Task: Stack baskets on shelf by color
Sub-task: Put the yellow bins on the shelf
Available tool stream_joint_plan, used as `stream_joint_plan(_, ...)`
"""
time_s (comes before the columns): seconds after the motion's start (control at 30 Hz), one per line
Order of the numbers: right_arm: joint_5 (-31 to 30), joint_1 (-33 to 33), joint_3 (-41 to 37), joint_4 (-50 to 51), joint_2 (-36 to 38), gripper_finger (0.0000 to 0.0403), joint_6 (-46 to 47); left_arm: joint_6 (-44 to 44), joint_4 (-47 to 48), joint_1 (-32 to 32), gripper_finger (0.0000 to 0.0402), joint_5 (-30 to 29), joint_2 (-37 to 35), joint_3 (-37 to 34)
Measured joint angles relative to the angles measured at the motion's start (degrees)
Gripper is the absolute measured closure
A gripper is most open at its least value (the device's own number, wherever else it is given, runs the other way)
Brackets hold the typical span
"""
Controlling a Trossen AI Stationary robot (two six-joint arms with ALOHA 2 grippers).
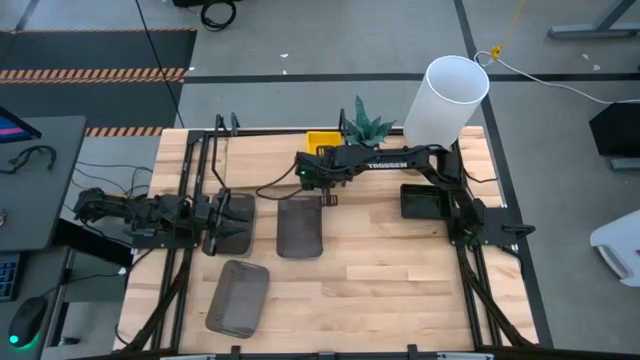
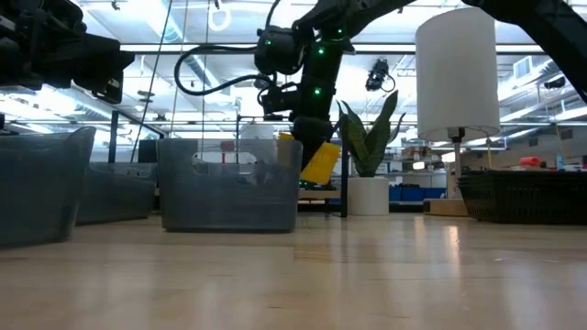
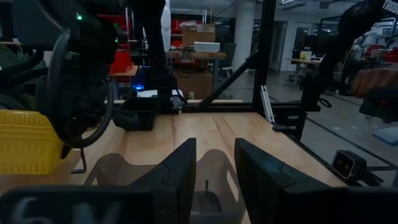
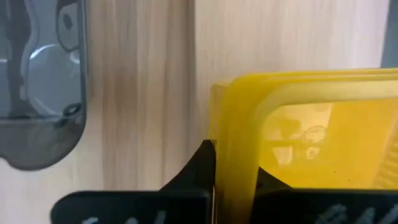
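Note:
My right gripper (image 4: 233, 186) is shut on a bright yellow basket (image 4: 311, 124), which hangs tilted below it (image 2: 321, 163) over the far middle of the table. A dark grey basket (image 1: 300, 228) rests flat on the table on the near side of that gripper. A second grey one (image 1: 238, 298) lies at the near left, and a black one (image 1: 422, 200) sits at the right. Thin black rails (image 1: 270, 132) run along the table's far edge, where the shelf stands. My left gripper (image 3: 214, 168) waits at the table's left, level and open, with nothing between its fingers. My right gripper pinches the yellow basket's side wall at a rounded corner (image 4: 231, 155). One finger (image 4: 198, 167) is outside the wall and the other is inside the basket. The fingers come slanting down from above. The basket hangs tilted below them, clear of the table.
A tall white cylinder (image 1: 448, 100) and a green plant (image 1: 368, 125) stand at the far right, close behind my right arm. Black frame rails run along the table's left (image 1: 190, 200) and right (image 1: 470, 260) sides. Bare wood lies at the near middle (image 1: 380, 290).

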State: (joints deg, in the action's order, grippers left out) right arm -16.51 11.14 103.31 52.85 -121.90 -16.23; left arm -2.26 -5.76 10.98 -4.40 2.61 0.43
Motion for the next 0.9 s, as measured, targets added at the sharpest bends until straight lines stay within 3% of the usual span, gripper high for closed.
stream_joint_plan(0.57, 1.69, 0.63, 0.0, 1.04, 0.02, 0.0312, 2.57, -0.01, 0.02, 0.01, 0.0285, 0.0, 0.0, -0.01)
stream_joint_plan(0.9, 2.56, 0.39, 0.46, 1.32, 0.02, 0.0288, 5.47, -0.02, 0.02, 0.0, 0.0285, 0.0, 0.0, -0.01)
